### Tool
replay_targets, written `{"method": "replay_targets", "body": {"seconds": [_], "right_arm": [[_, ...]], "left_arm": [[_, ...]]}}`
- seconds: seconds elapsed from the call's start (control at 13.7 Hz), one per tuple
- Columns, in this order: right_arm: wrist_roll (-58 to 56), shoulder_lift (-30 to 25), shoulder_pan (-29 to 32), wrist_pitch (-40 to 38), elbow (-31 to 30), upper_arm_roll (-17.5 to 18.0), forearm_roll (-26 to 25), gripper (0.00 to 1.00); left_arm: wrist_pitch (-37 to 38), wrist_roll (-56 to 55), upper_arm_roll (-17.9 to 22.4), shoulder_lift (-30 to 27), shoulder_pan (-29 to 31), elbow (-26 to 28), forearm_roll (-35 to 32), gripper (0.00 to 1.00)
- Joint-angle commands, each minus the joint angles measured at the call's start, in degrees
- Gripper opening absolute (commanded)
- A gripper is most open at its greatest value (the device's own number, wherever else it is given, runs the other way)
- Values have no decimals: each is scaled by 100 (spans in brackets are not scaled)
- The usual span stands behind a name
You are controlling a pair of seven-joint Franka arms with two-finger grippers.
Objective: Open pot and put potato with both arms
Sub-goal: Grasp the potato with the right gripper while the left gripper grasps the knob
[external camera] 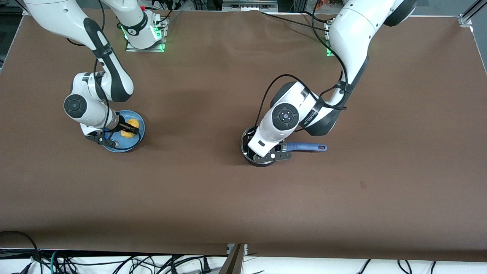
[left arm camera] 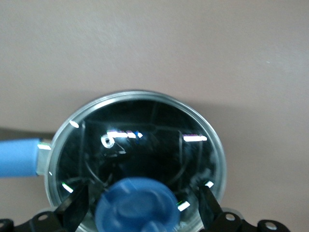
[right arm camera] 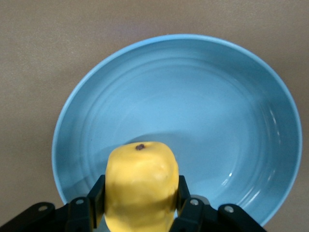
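The black pot [external camera: 246,141] stands mid-table, its blue handle [external camera: 306,146] pointing toward the left arm's end. A glass lid [left arm camera: 140,140] with a blue knob [left arm camera: 137,205] lies on it. My left gripper [external camera: 262,154] is low over the lid, open, with a finger [left arm camera: 75,212] on each side of the knob and a gap between them [left arm camera: 141,195]. My right gripper [external camera: 127,130] is shut on the yellow potato [external camera: 132,127] at the light-blue plate [external camera: 131,147]. The right wrist view shows the potato [right arm camera: 141,179] squeezed between the fingers [right arm camera: 99,198] of that gripper [right arm camera: 141,200].
The light-blue plate [right arm camera: 217,121] sits toward the right arm's end of the brown table [external camera: 198,182]. The pot's handle [left arm camera: 17,157] sticks out sideways. Both arm bases stand along the table's back edge.
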State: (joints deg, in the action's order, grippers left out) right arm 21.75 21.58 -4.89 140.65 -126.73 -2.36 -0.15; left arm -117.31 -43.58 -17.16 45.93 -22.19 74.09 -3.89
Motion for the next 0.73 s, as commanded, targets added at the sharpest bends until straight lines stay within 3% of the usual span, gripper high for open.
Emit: {"method": "replay_targets", "body": {"seconds": [0.0,0.29,0.66], "right_arm": [[-48,-171,-4,86,-142,-19,50,40],[-189,-443,-4,-115,147,33,15,39],[-101,-470,-56,-1372,1254,454,32,39]], "left_arm": [[-73,-63,55,82,-75,-35,-253,100],[-73,-63,55,100,-75,-35,-261,100],[145,-81,38,21,-118,-35,-253,99]]}}
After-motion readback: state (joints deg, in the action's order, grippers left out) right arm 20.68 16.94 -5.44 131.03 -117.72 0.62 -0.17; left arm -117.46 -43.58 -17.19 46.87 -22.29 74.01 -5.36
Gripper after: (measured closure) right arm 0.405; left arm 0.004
